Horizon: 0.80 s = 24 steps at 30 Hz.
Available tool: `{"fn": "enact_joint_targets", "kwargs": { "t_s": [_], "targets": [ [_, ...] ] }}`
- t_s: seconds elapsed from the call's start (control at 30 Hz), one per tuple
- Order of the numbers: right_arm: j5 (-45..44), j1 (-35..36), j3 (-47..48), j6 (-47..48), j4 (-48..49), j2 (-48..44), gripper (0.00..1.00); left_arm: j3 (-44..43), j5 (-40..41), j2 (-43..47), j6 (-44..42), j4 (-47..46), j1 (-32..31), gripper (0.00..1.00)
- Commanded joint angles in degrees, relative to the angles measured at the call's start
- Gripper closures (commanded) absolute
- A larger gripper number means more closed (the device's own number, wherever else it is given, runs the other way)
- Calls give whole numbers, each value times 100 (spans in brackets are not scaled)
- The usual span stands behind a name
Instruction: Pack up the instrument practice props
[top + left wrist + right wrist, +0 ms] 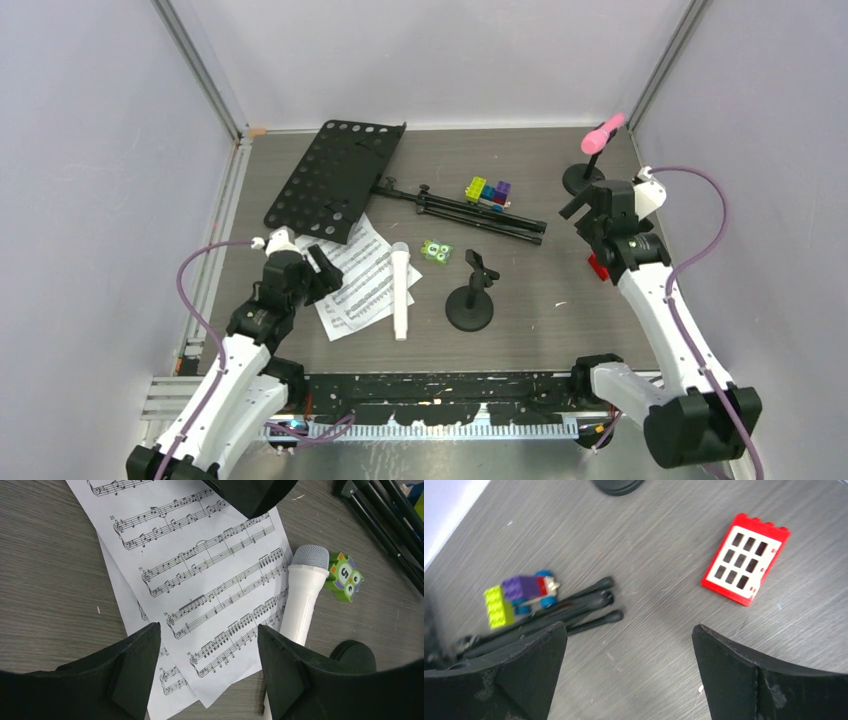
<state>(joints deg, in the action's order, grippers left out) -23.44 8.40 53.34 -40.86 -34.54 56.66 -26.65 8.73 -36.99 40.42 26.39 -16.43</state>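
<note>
Pale walls (100,150) stand close on the left, far and right sides of a grey wooden table (560,320). A metal rail (215,260) runs along the left edge and a black bar (440,390) lies along the near edge. The most bare room is at the near right, between the empty mic mount (470,300) and the right arm. There is also a thin bare strip beside the rail.

The black music desk (335,180) lies flat at the far left. Its tripod legs (470,212) are folded and stretch to the right across the middle. The sheet-music pages (360,285) lie right against the desk's near edge. The white microphone (401,295) lies along the right side of the pages, partly on them, with a green owl tile (436,251) just beside its head. The pink microphone (604,132) sits tilted in the other mic mount (583,178) at the far right. The toy blocks (488,191) touch the far side of the legs.

The left arm bends in from the near left. The left gripper (208,630) points down over the pages, with its jaws apart and nothing between them. The right arm reaches up the right side and its wrist tips down. The right gripper (629,630) hangs over bare table between the leg tips and the red keypad (745,559). Its jaws are wide apart and hold nothing.
</note>
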Motion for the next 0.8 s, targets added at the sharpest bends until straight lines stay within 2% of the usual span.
{"fn": "enact_joint_targets", "kwargs": {
  "t_s": [0.0,0.07,0.2,0.43,0.53,0.63,0.77],
  "targets": [
    [-498,-461,232,-737,28,553,0,-361,-226,102,-183,168,25,28],
    [-895,-516,544,-930,-254,947,0,-404,-259,113,-197,194,25,28],
    [-1065,-536,919,-937,-602,1505,0,-474,-325,114,-195,281,25,28],
    [-1079,-555,320,-854,-31,1273,0,-532,-390,211,-157,436,25,28],
    [-1232,-584,432,-573,196,1383,0,-534,-411,298,-158,426,25,28],
    [-1027,-607,606,171,719,1600,0,-534,-494,382,-158,368,25,28],
    [-1279,-619,574,339,1502,1928,0,-652,-587,389,-165,357,25,28]
  ]
}}
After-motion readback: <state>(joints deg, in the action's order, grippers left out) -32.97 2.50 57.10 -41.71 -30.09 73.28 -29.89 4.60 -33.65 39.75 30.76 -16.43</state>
